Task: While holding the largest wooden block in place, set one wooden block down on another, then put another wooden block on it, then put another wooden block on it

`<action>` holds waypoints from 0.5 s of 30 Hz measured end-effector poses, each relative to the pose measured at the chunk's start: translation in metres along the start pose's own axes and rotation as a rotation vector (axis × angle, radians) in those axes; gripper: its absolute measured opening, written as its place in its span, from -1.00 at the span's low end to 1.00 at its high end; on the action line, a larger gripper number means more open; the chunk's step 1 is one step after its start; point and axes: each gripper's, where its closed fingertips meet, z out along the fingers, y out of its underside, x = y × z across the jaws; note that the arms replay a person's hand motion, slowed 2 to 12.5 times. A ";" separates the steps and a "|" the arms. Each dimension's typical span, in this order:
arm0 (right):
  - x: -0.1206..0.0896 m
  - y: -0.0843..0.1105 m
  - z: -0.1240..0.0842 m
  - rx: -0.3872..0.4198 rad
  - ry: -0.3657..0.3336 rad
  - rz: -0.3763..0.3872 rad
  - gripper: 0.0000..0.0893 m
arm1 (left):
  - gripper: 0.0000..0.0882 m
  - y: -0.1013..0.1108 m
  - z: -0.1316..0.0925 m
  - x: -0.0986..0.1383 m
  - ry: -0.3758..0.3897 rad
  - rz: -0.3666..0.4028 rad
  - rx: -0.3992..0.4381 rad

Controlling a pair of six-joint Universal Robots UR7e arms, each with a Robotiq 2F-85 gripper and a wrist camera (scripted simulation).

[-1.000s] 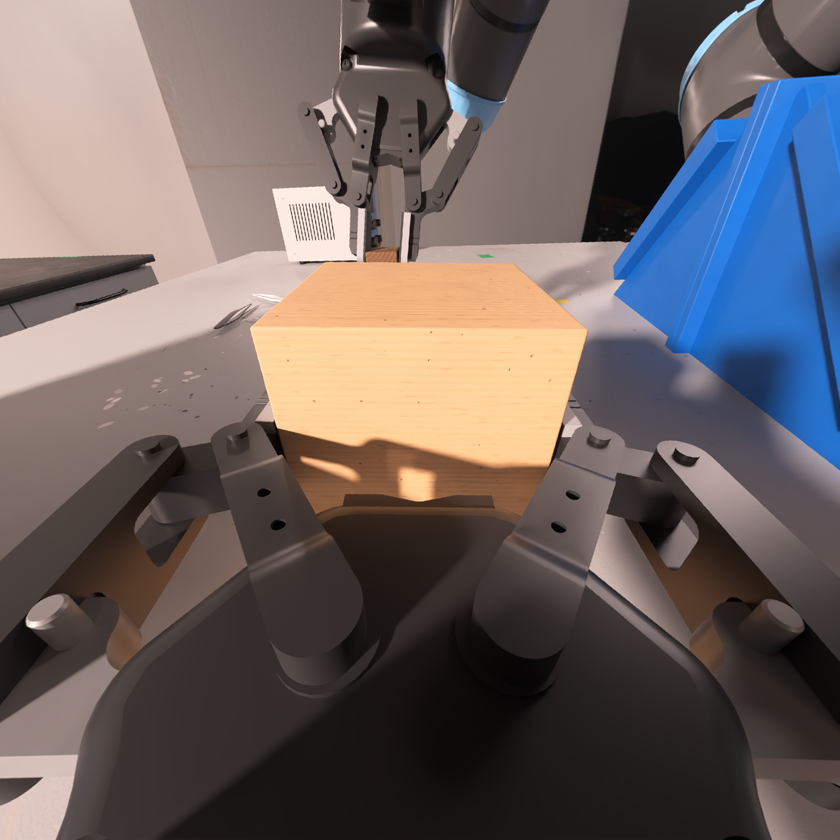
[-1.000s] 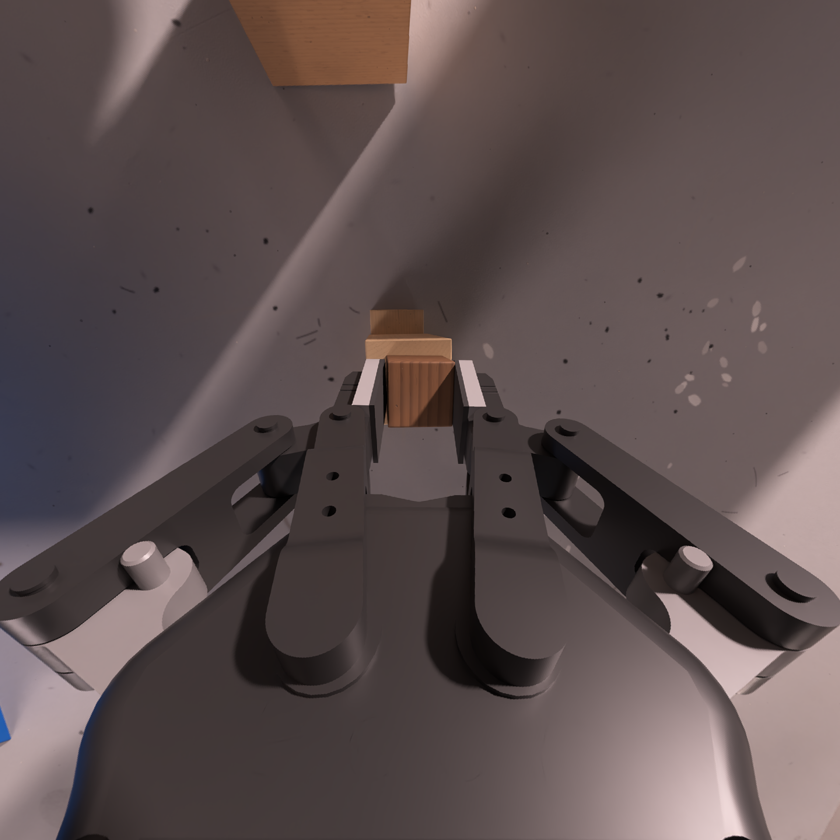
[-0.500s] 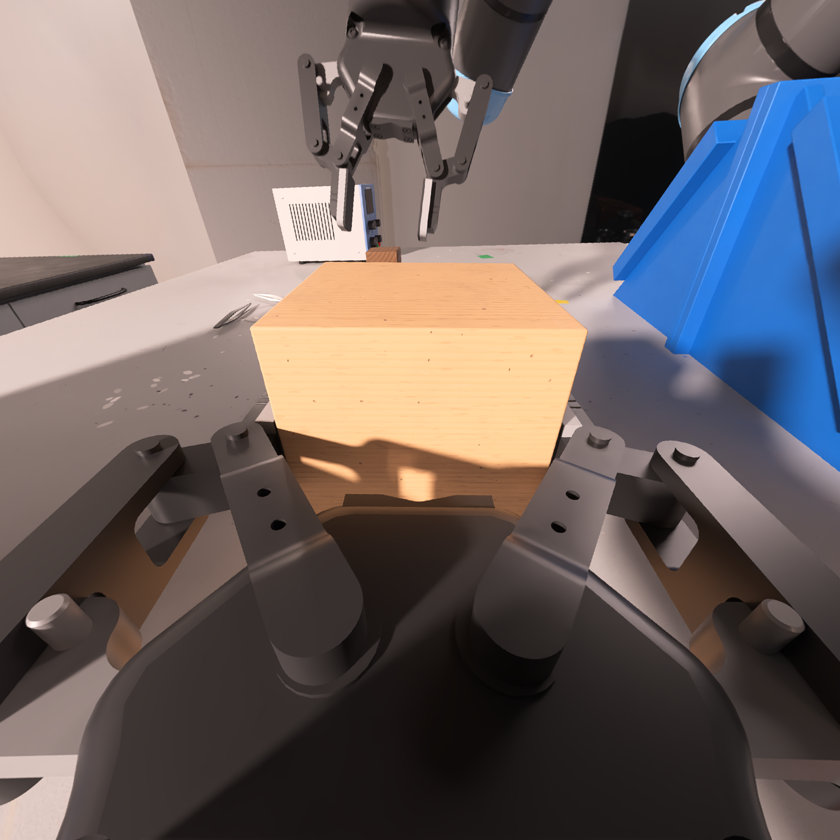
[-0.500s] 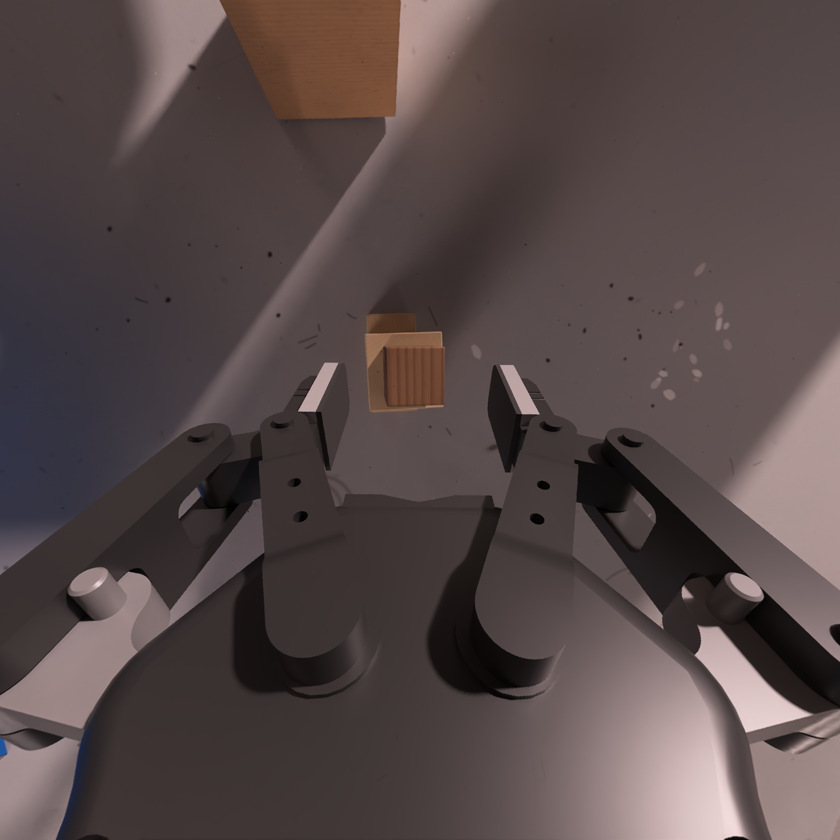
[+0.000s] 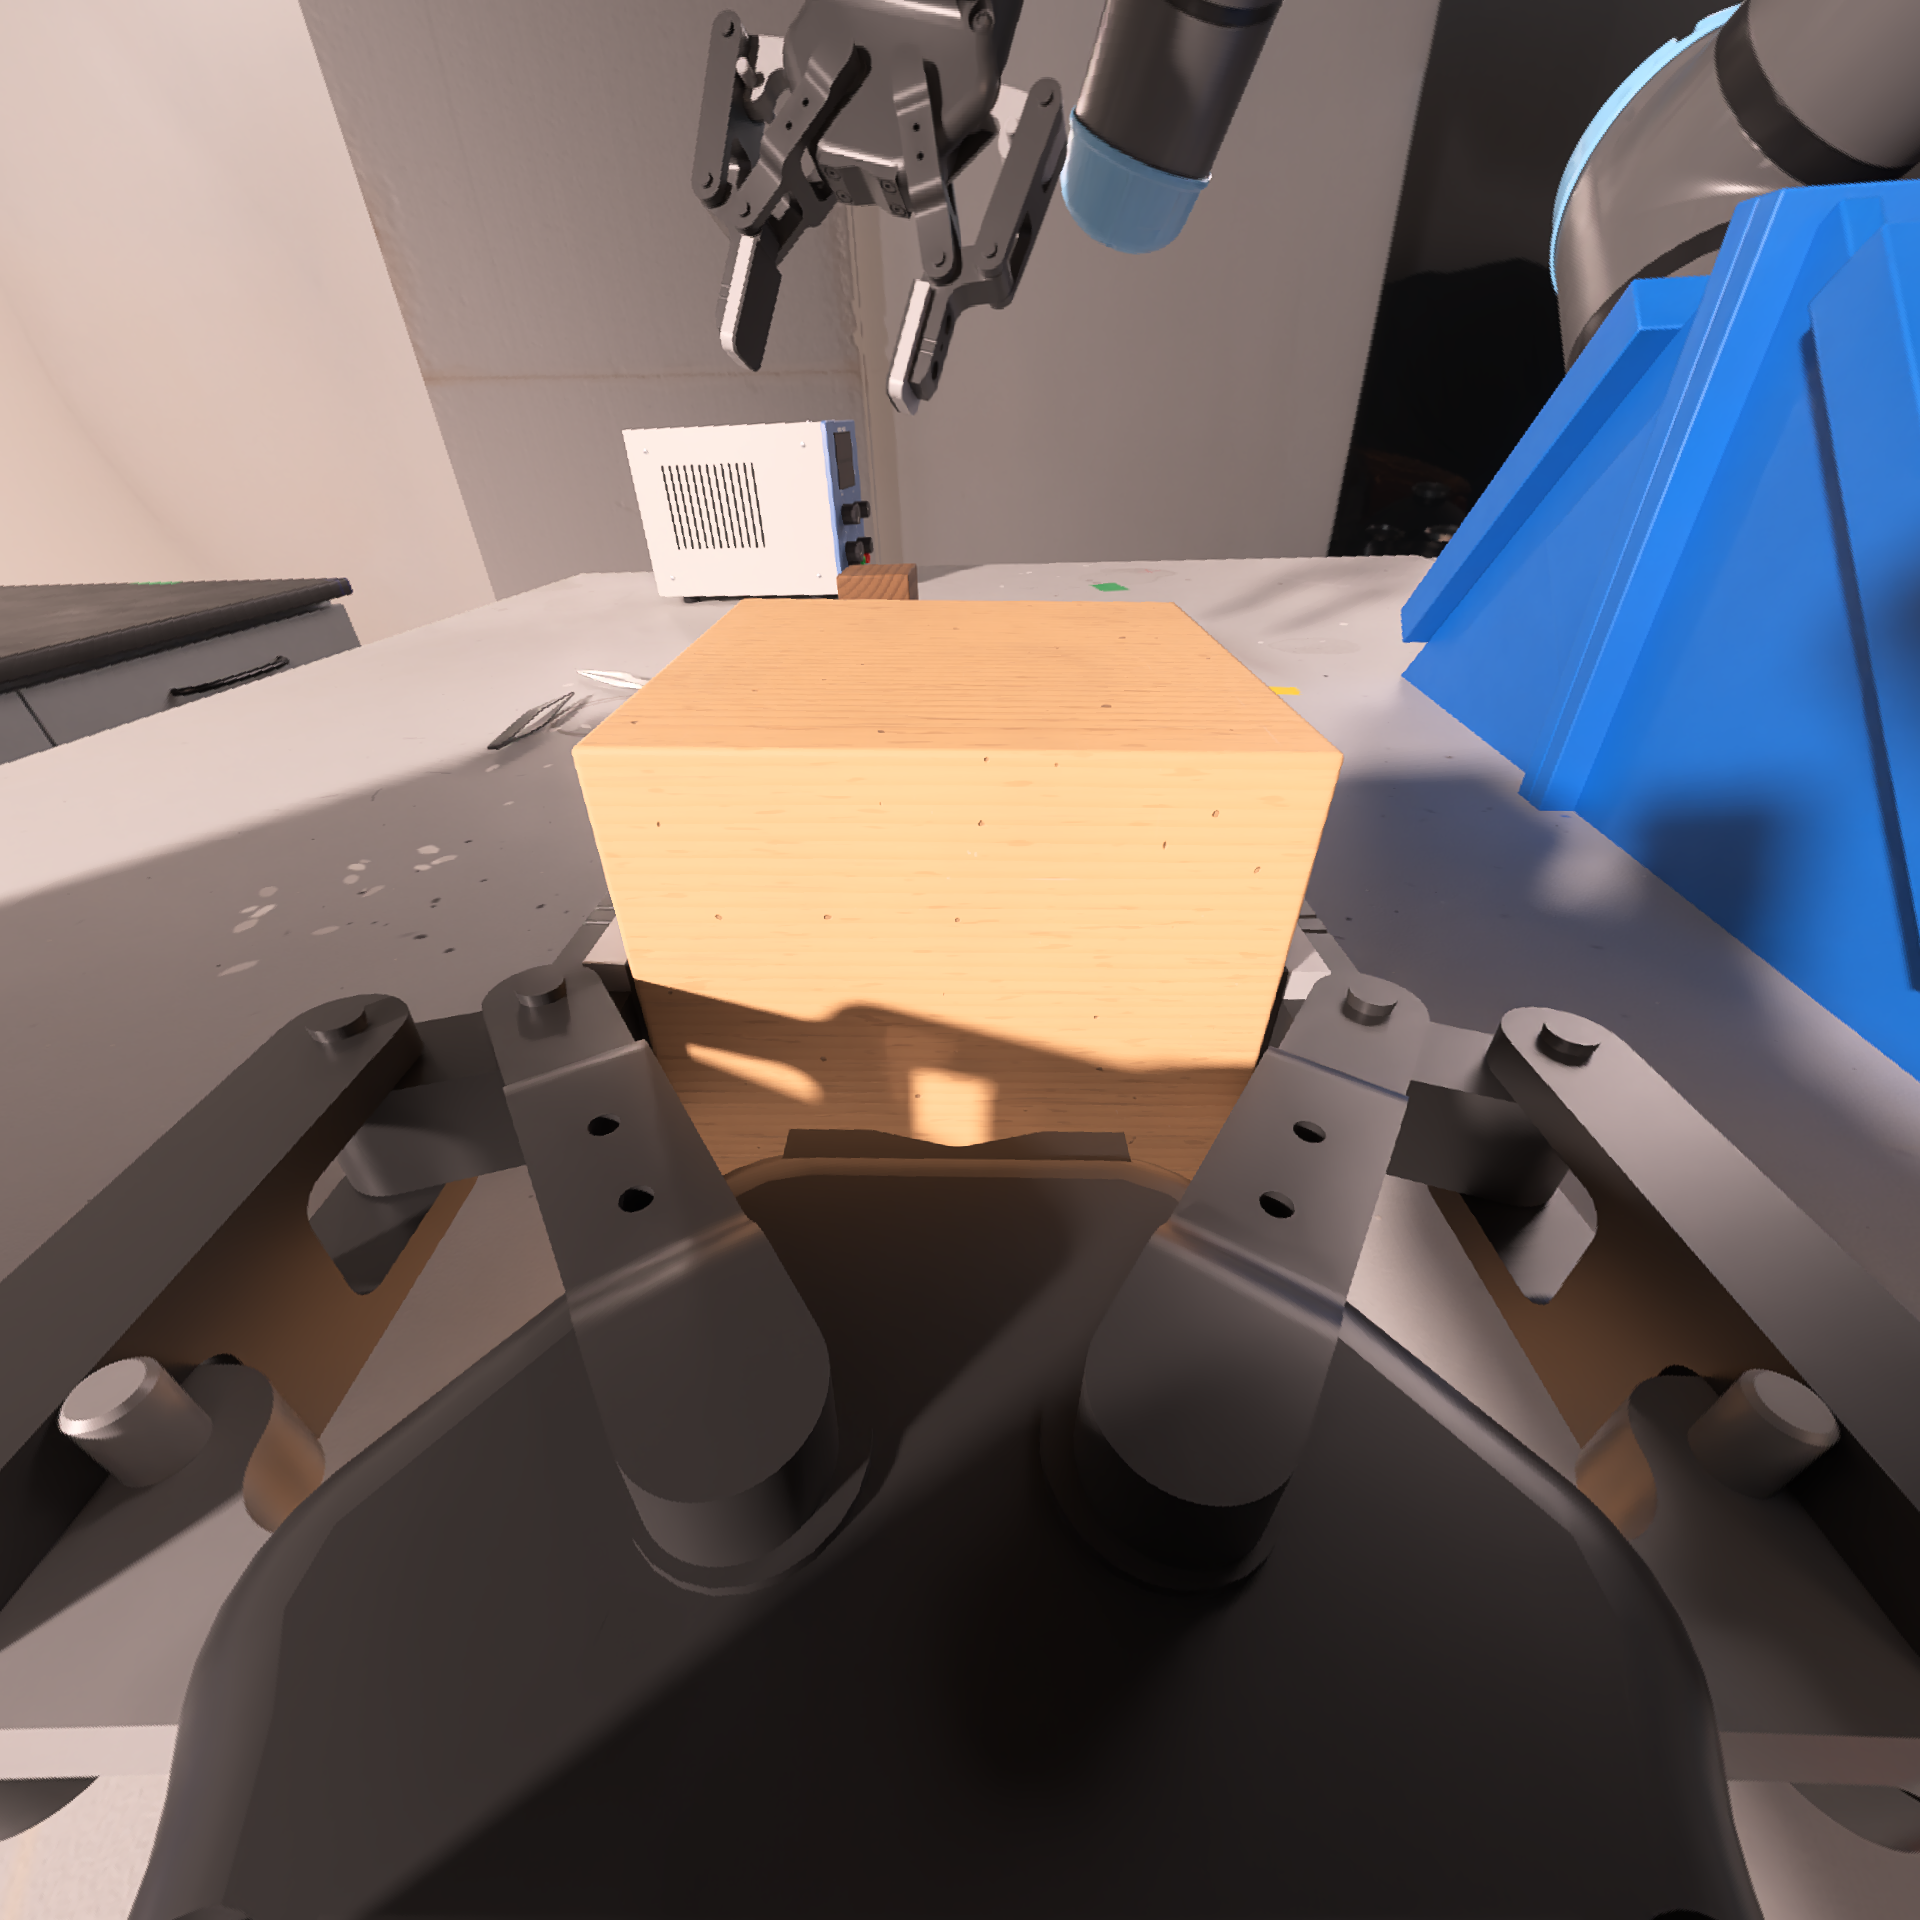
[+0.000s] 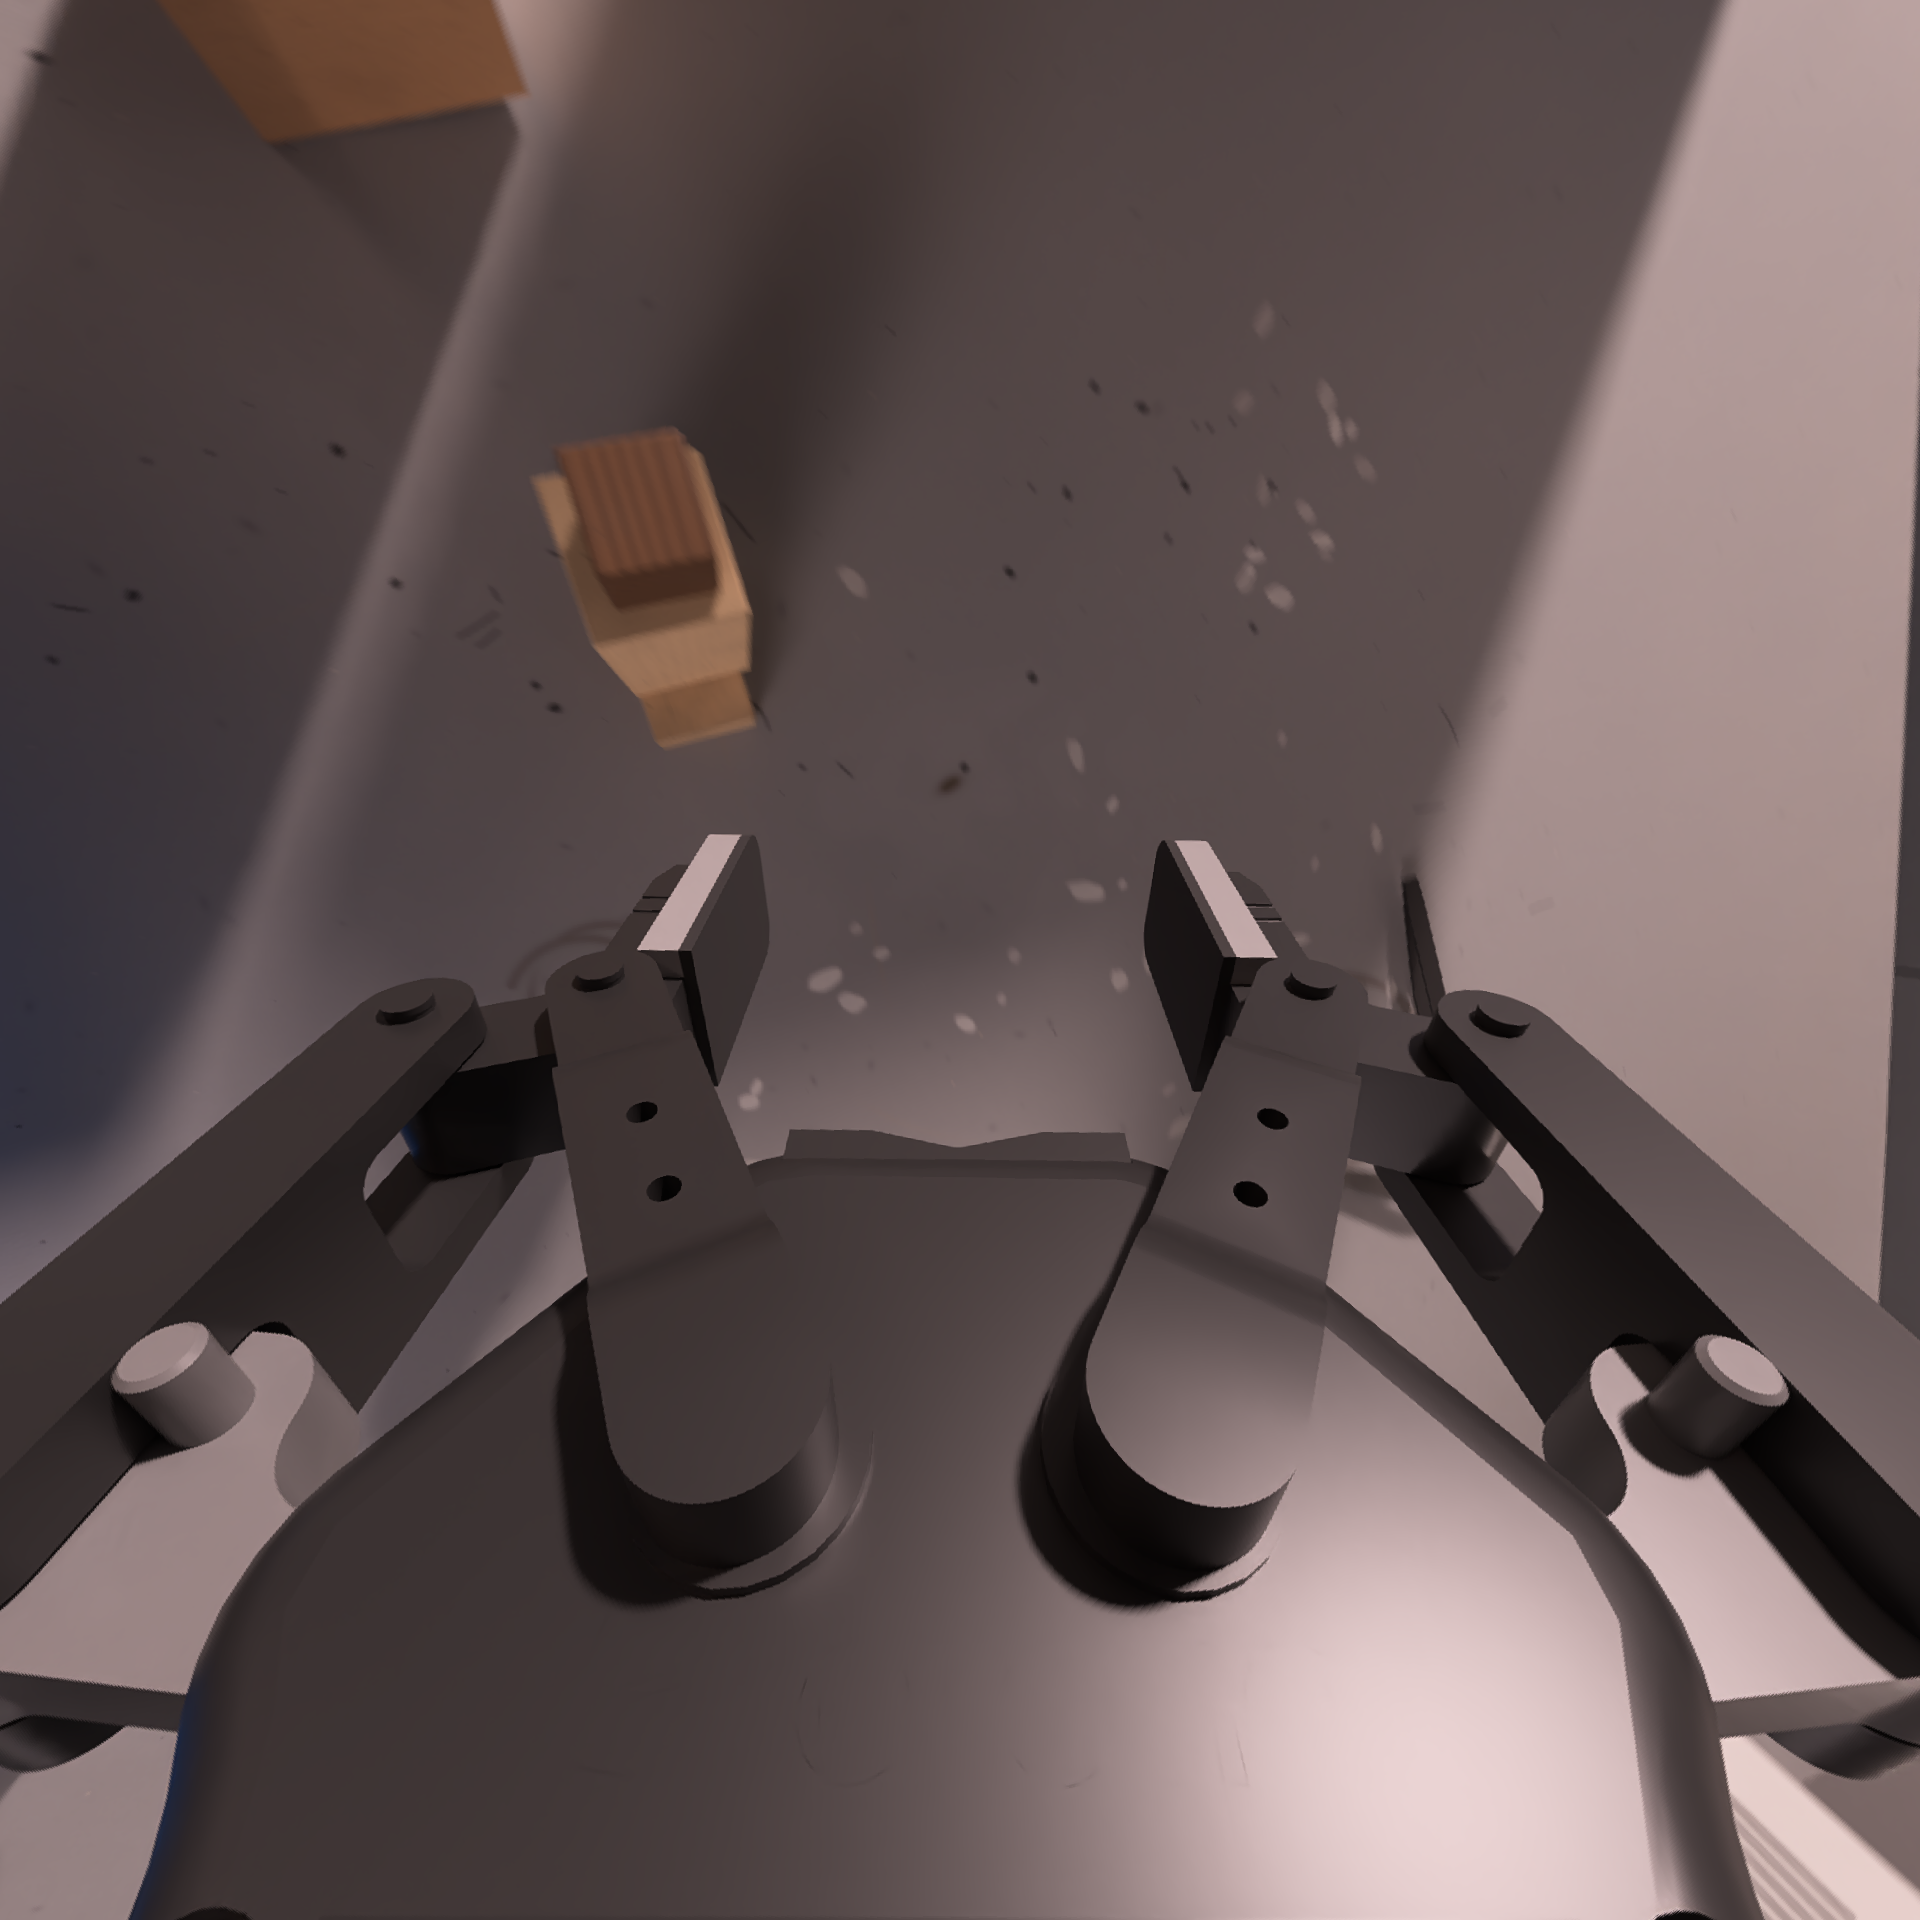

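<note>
**K:** Since 1 s ago the right gripper (image 5: 831,353) has let go of the dark small block, opened, and lifted up and away. Half a second back it was just above the stack; now it hangs high over the far table.

**M:** Left wrist view?

**K:** Left gripper (image 5: 956,966) unchanged, fingers pressed against both sides of the largest wooden block (image 5: 951,821), which sits on the grey table (image 5: 312,831). Top of the dark block (image 5: 878,582) just peeks over its far edge. White box with a vent grille (image 5: 743,509) behind it, blue bin (image 5: 1714,582) to the right.

**M:** Right wrist view?

**K:** Right gripper (image 6: 956,935) looks down, fingers spread wide, nothing between them. Stack is up-left of the fingertips, well apart: dark small block (image 6: 644,520) on a lighter block (image 6: 675,634), a third lighter block (image 6: 701,712) showing below that. Can't tell whether that third one is under the stack or beside it. Largest block's corner (image 6: 353,62) at the top-left edge.
</note>
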 end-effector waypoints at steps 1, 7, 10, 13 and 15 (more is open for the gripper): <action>0.006 0.007 -0.003 -0.011 0.016 0.022 0.47 | 0.71 0.000 0.000 0.000 0.000 0.000 0.000; 0.039 0.056 -0.017 -0.064 0.085 0.165 0.48 | 0.71 0.000 0.000 0.000 0.000 0.002 -0.002; 0.053 0.081 -0.021 -0.081 0.095 0.231 0.48 | 0.71 0.000 0.000 0.000 0.000 0.003 -0.003; 0.065 0.105 -0.022 -0.089 0.099 0.289 0.47 | 0.71 0.000 0.000 0.000 -0.001 0.004 -0.003; 0.073 0.121 -0.022 -0.091 0.101 0.328 0.47 | 0.71 0.000 0.000 0.000 -0.001 0.003 -0.003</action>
